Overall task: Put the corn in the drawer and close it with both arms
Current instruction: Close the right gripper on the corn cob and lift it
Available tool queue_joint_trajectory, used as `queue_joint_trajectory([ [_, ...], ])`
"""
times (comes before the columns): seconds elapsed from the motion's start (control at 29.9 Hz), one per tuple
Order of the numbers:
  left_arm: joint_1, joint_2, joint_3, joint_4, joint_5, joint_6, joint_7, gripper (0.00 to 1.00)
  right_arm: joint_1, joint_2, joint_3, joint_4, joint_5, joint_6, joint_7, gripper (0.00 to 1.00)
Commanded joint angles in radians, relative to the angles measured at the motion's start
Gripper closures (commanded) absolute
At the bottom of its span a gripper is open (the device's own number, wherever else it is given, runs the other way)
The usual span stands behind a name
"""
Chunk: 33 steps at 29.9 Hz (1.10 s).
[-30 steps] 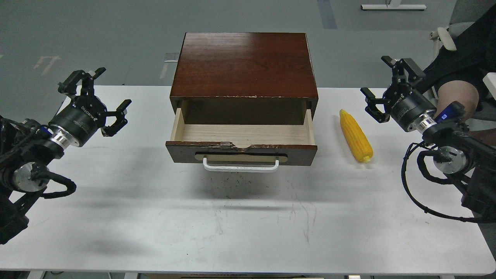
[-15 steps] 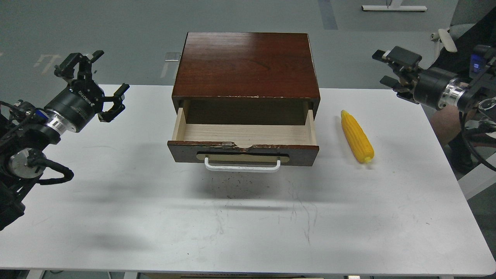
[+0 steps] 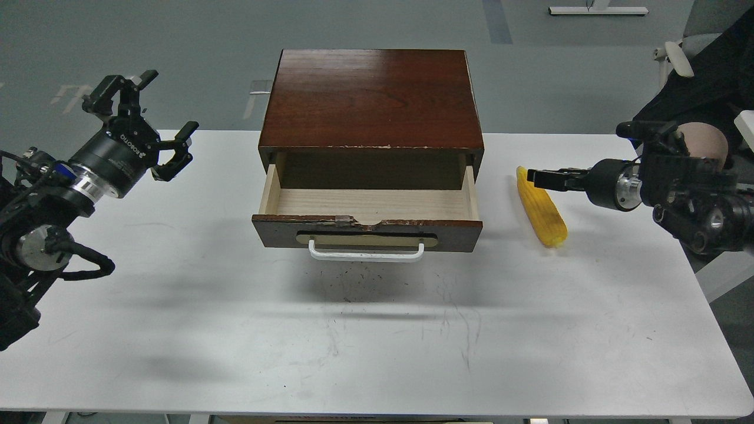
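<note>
White table [image 3: 377, 330] with a dark reddish-brown wooden box [image 3: 370, 97] at center back. Its drawer [image 3: 368, 203] is pulled out toward the camera, pale wood inside with nothing in it, dark front with a white bar handle [image 3: 366, 254] on a tan plate.

The corn [image 3: 542, 209] lies flat on the table just right of the drawer, outside it, tapered end pointing away, blunt end nearer the camera.

Right gripper [image 3: 539, 176] comes in from the right edge, seen side-on, its tip over the far end of the corn; contact can't be confirmed, and its fingers read as one dark bar, so apart or together can't be told.

Left gripper [image 3: 150, 121] is raised over the table's left side, well apart from the drawer, fingers [image 3: 184, 132] spread wide, holding nothing. White lettering on its black body reads "ROBOTIQ" (tilted, small). No other readable writing.
</note>
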Motion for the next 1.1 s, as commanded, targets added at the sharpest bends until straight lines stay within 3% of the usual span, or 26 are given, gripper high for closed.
queue_joint_trajectory([
  [0.0,0.002,0.002,0.001,-0.001,0.000,0.000,0.000,0.01,-0.028,0.038,-0.017,-0.047,0.000,0.001,0.000,0.00],
  [0.6,0.006,0.009,0.001,-0.003,0.001,0.000,0.002,0.01,-0.031,0.089,-0.194,-0.104,-0.002,0.000,0.000,0.00],
  [0.74,0.006,0.011,0.001,-0.004,0.009,0.000,0.002,0.01,-0.034,0.092,-0.195,-0.118,-0.002,0.001,0.000,0.04],
  [0.9,0.008,0.012,0.000,-0.004,0.020,0.000,0.000,0.01,-0.045,0.095,-0.194,-0.116,0.000,0.011,0.000,0.22],
  [0.97,0.008,0.012,0.000,-0.004,0.020,0.000,0.000,0.01,-0.052,0.094,-0.195,-0.115,0.002,0.012,0.000,0.50],
  [1.0,0.008,0.012,0.000,-0.004,0.020,0.000,0.000,0.01,-0.054,0.094,-0.195,-0.113,0.002,0.012,0.000,0.57],
  [1.04,0.008,0.012,0.000,-0.004,0.020,0.000,0.000,0.01,-0.054,0.091,-0.197,-0.109,0.003,0.012,0.000,0.72],
  [1.07,0.008,0.012,0.000,-0.004,0.020,0.000,0.000,0.01,-0.054,0.091,-0.197,-0.107,0.003,0.012,0.000,0.78],
])
